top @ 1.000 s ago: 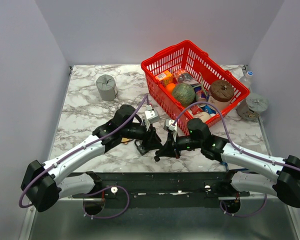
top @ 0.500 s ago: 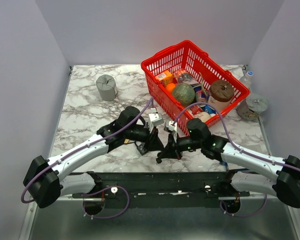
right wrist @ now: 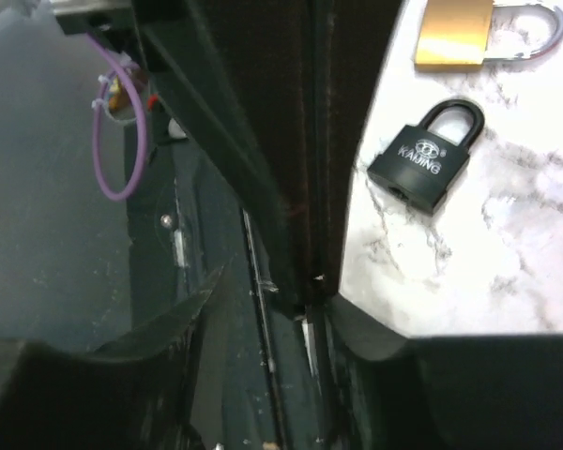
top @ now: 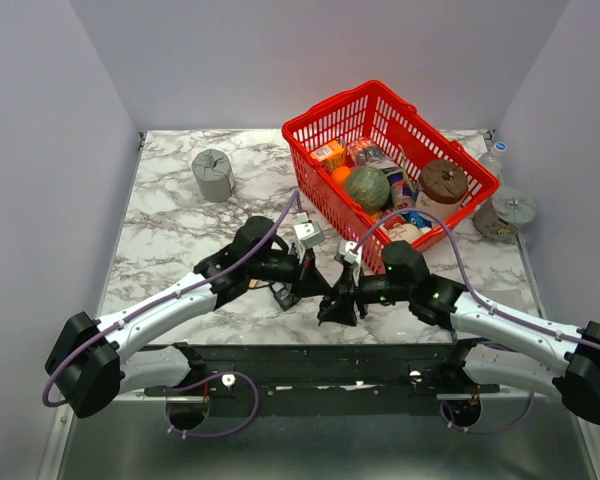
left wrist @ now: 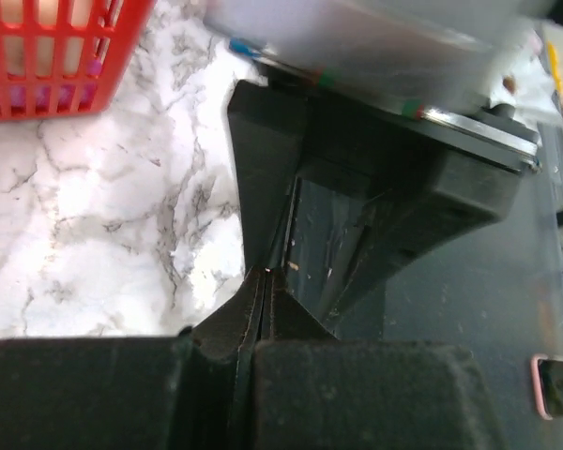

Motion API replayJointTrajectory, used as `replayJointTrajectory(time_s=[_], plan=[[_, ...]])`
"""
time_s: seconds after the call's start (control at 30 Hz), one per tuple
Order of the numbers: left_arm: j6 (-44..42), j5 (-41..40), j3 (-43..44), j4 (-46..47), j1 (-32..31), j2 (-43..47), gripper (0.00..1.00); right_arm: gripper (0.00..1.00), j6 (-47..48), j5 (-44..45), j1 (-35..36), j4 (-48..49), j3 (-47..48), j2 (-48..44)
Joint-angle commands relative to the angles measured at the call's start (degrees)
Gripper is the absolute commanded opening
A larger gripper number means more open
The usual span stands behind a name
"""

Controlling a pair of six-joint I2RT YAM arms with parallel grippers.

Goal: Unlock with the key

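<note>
Black plastic and silver metal were looked for in every view, but the small silver key with the black head is not made out in any of them. Its place cannot be told. In the right wrist view a thin pale sliver is seen at the fingertips of the right tool, too small and dim to be named. From above, both tools sit almost tip to tip at the near edge of the white marble-patterned desk. The gap between them is not covered by the wrist housings.

Left tool: the fingers are pressed together, with only a hairline seam between them. Whether anything is pinched in the seam cannot be told. Much of the left wrist view is filled by a blurred black angular block just beyond the tips.

Right tool: the fingers are apart, about half open.

Black padlock: it lies flat on the desk just right of the right tool's fingers, with the shackle seated. "KAIJING" is read in white on its body, under a small round logo.

Brass padlock with silver shackle: it lies beyond the black one, apart from it, and is cut off by the top edge.

Red plastic mesh basket: it stands at the far side of the desk, just right of centre, and is packed with goods. Their labels are too small to be read.
</note>
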State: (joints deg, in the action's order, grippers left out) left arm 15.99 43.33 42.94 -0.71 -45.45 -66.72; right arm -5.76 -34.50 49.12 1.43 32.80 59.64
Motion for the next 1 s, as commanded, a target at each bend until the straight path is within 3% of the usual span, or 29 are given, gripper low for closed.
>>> replayJointTrajectory(time_s=[0.0,0.1,0.2,0.33,0.53,0.73,0.97], plan=[[4.48,-6.05,-2.59,7.38,0.71,4.92,0.00,0.72,-1.09,6.98,0.18,9.02,-1.50,-3.56],[6.24,-8.70,-3.82,9.14,5.00,8.26,0.00,0.88,-1.71,9.27,0.10,10.52,-3.09,-6.72],[8.52,-5.99,-5.32,12.21,9.22,10.11,0.00,0.93,-1.97,11.82,0.10,11.22,-4.49,-9.97],[12.83,0.07,-6.37,17.83,11.96,9.42,0.00,0.94,-5.30,16.92,0.18,13.24,-6.16,-11.38],[15.83,6.76,-5.50,21.54,13.19,6.08,0.00,0.89,-12.42,16.04,0.27,22.20,-9.24,-9.81],[16.44,8.35,-5.41,22.51,13.46,4.93,0.00,0.85,-13.31,21.75,1.41,26.34,-10.47,-9.36],[16.79,9.23,-5.50,23.03,13.55,4.49,0.00,0.86,-13.66,22.46,2.29,29.58,-9.86,-6.11]])
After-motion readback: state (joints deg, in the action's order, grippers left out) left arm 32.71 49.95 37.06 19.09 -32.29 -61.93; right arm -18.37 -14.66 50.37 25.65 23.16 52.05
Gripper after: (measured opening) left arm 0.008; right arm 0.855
